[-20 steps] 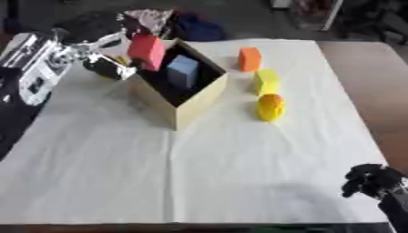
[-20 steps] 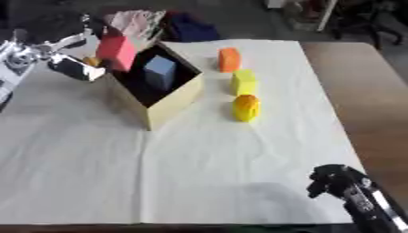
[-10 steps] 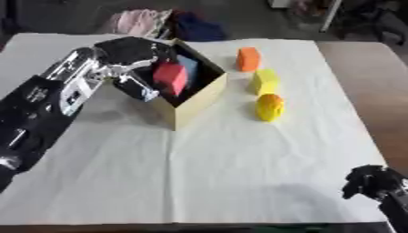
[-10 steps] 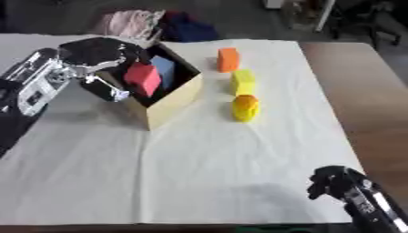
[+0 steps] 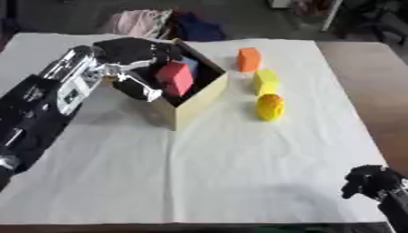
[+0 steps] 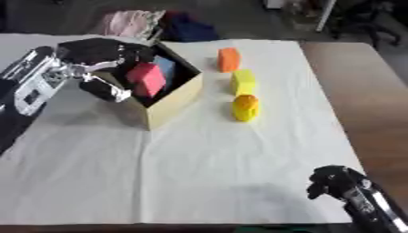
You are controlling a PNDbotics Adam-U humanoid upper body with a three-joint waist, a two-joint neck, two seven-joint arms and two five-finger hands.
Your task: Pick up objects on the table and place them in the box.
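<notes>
Box (image 5: 194,102) sits open on the white cloth (image 5: 207,173), with a red block (image 5: 176,78) and a blue block (image 5: 190,63) inside. Left hand (image 5: 131,51) opens around the red block, at the box's rim. An orange block (image 5: 248,59), a yellow block (image 5: 266,81) and a round yellow thing (image 5: 269,106) lie just beside the box. Right hand (image 5: 368,181) hovers curled at the bottom corner. Clothes (image 5: 143,22) lie past the table.

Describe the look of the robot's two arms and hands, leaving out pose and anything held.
The left arm is bulky and mostly black, with silver, shiny metal sections along the forearm and small pale markings on its side. The left hand has a black back and silver metal on the thumb. Of the right arm, only the right hand and a short black and silver stretch behind it show; the hand is black.
</notes>
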